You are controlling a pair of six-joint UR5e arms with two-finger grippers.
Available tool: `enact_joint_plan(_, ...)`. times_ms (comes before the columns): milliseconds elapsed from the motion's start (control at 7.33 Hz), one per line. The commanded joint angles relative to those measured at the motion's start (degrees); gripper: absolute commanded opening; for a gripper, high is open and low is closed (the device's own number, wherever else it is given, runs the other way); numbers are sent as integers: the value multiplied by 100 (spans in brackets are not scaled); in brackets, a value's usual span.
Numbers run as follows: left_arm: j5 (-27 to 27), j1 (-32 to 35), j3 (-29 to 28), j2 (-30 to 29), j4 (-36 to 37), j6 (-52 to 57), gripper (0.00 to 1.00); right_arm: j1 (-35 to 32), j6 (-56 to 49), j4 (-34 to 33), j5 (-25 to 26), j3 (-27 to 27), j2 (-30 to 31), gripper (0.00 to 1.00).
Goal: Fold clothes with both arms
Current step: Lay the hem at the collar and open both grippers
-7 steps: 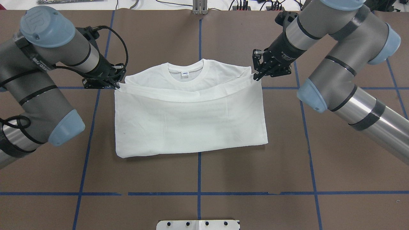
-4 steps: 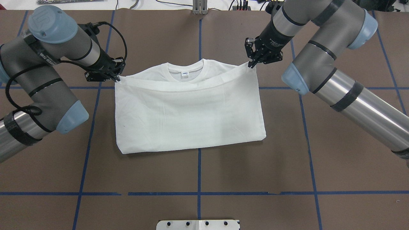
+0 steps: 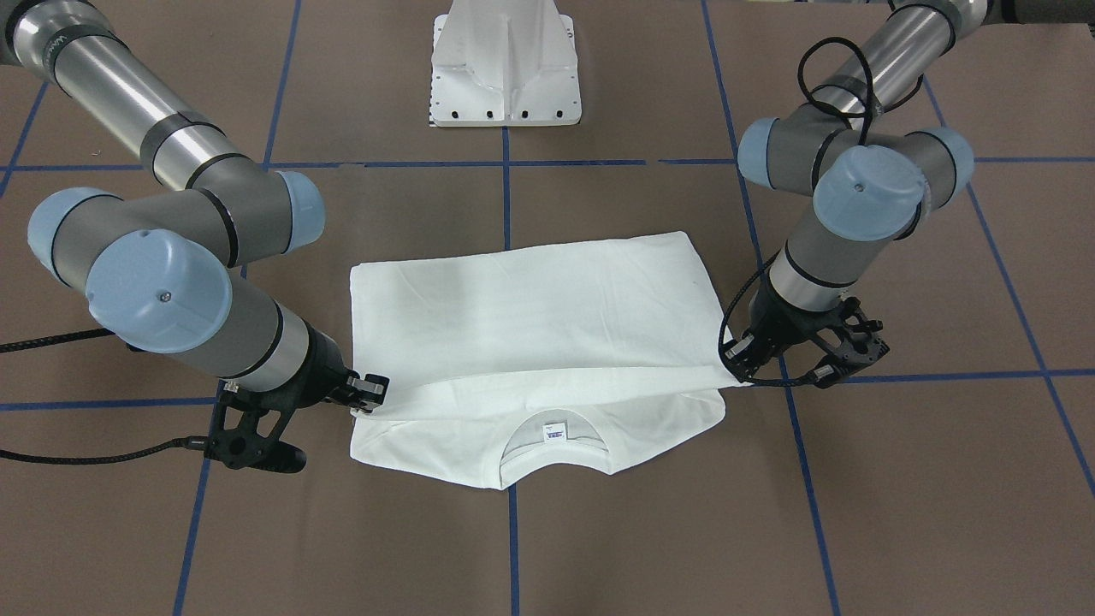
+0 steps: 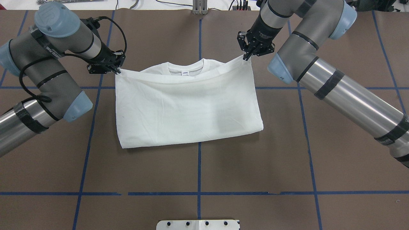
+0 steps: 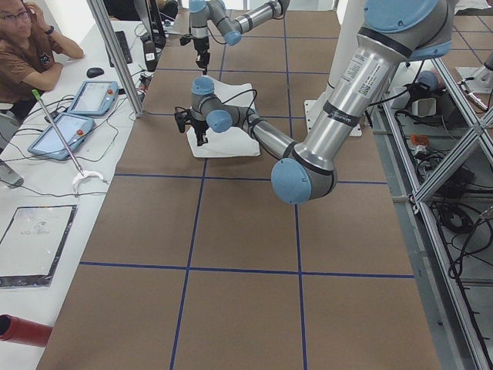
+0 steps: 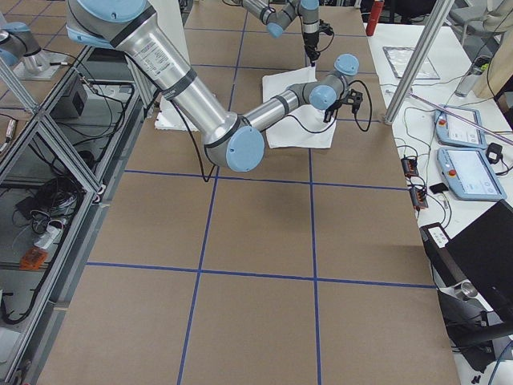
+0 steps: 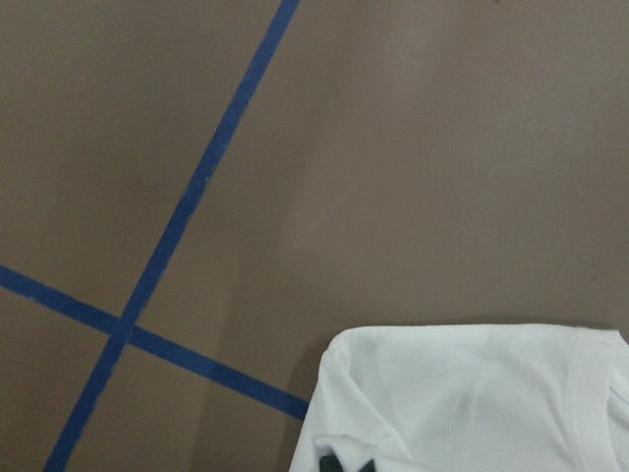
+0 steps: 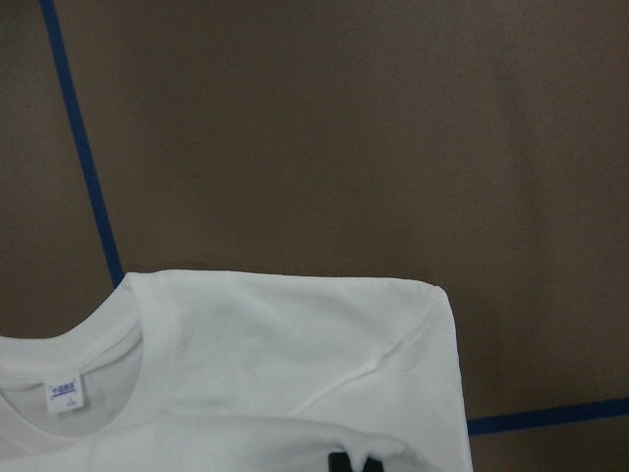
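Observation:
The clothes are one white shirt [image 4: 188, 108] folded in half on the brown table, its ribbed collar [image 4: 186, 66] and neck label [image 4: 184, 73] showing at the far edge. My left gripper [image 4: 117, 71] is shut on the upper layer's left corner. My right gripper [image 4: 246, 57] is shut on the right corner. Between them the raised hem hangs in a shallow curve just short of the collar. In the front-facing view the shirt [image 3: 530, 316] lies between the left gripper [image 3: 737, 370] and the right gripper [image 3: 369, 402]. The wrist views show the shirt [image 7: 462, 393] and the label [image 8: 65, 391].
Blue tape lines [image 4: 199, 166] grid the table. The white pedestal [image 3: 505, 68] stands at the robot's side. In the left side view a person [image 5: 31, 46] sits beyond the table's far edge beside tablets [image 5: 77, 112]; cables and a metal post [image 4: 200, 8] lie there.
Both grippers have carried the hem away from the robot toward the collar, the right one farther. The folded near edge of the shirt has slid the same way.

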State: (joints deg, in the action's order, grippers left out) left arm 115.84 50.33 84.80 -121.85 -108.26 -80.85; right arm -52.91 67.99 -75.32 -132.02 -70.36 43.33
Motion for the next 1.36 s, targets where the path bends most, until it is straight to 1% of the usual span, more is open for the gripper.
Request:
enact_joint_plan(0, -9, 20, -296, -84, -107, -10, 0, 0, -119, 0, 71, 320, -97, 0)
enact_joint_plan(273, -9, 20, -428, -128, -283, -45, 0, 0, -119, 0, 115, 356, -97, 0)
enact_joint_plan(1227, -26, 205, -902, -531, -292, -98, 0, -17, -128, 0, 168, 479, -167, 0)
